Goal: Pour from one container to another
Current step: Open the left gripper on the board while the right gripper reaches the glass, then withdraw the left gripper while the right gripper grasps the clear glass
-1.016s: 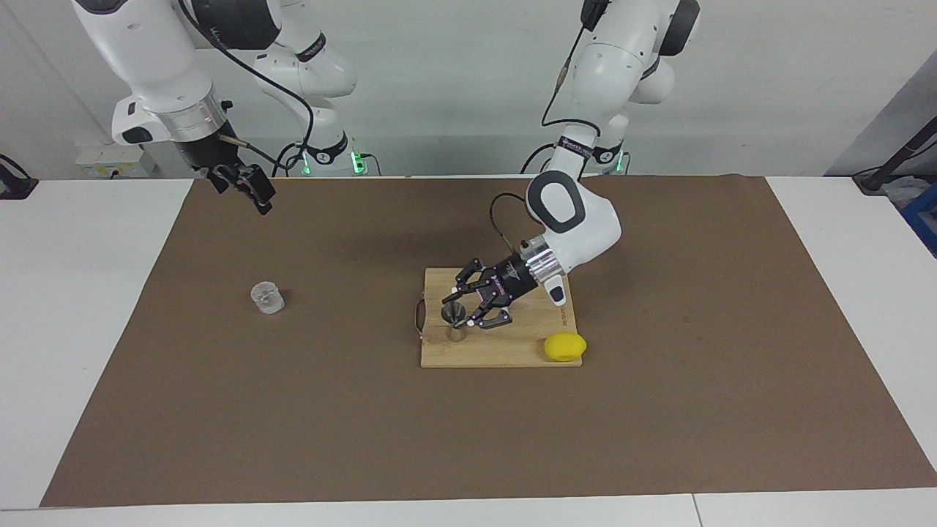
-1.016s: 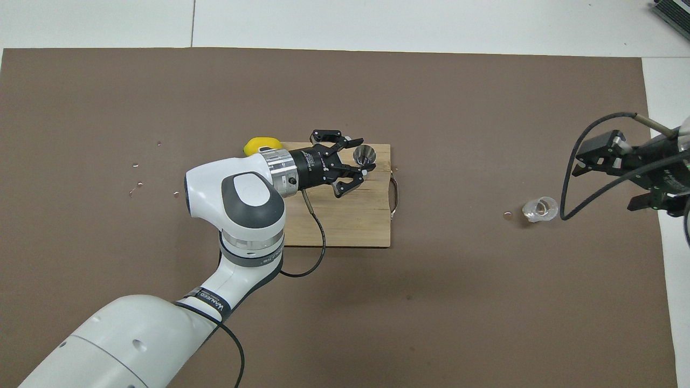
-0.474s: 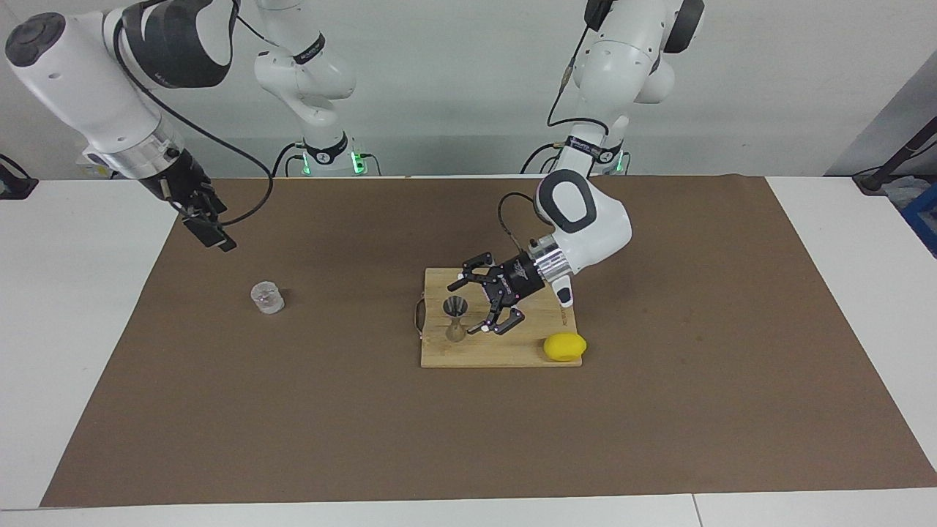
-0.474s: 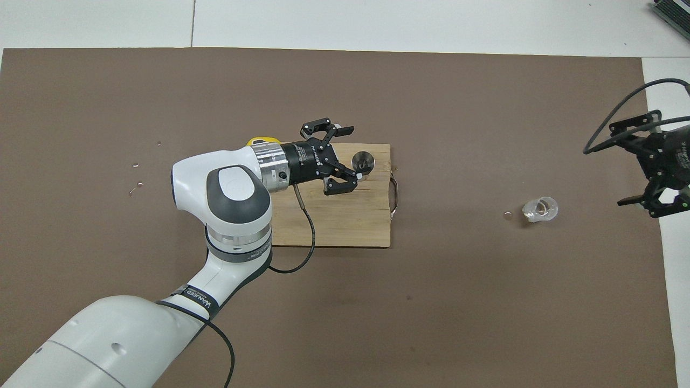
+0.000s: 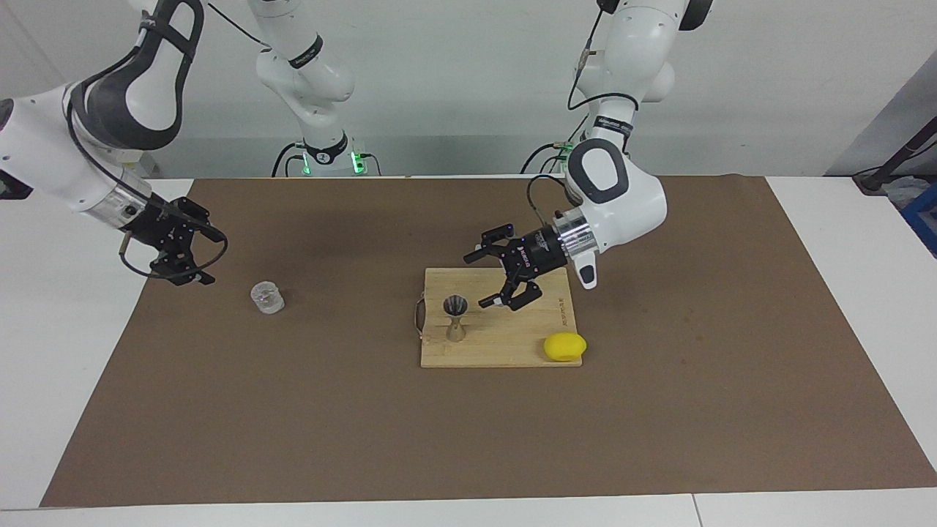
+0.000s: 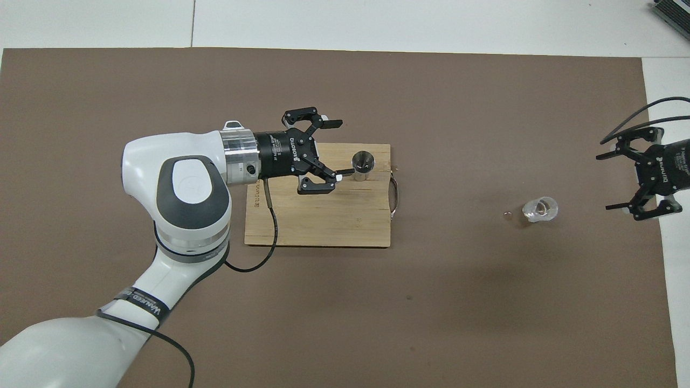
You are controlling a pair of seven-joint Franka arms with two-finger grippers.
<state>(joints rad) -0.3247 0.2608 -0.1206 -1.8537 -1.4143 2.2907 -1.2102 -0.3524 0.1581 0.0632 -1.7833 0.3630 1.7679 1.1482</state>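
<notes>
Here left gripper [image 5: 487, 279] spread over board [image 5: 505, 344] by jigger [image 5: 455, 318]; right gripper [image 5: 198, 255] spread near cup [image 5: 267, 298]

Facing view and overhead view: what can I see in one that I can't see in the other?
Only the facing view shows the lemon at a corner of the board; overhead, the left arm covers it. It also shows both arm bases and the jigger's hourglass side.

Only the overhead view looks down into the jigger's bowl and shows a droplet beside the glass cup.

Both show the wooden board, the upright jigger on it, the glass cup on the mat, the left gripper open over the board, and the right gripper open near the cup.
</notes>
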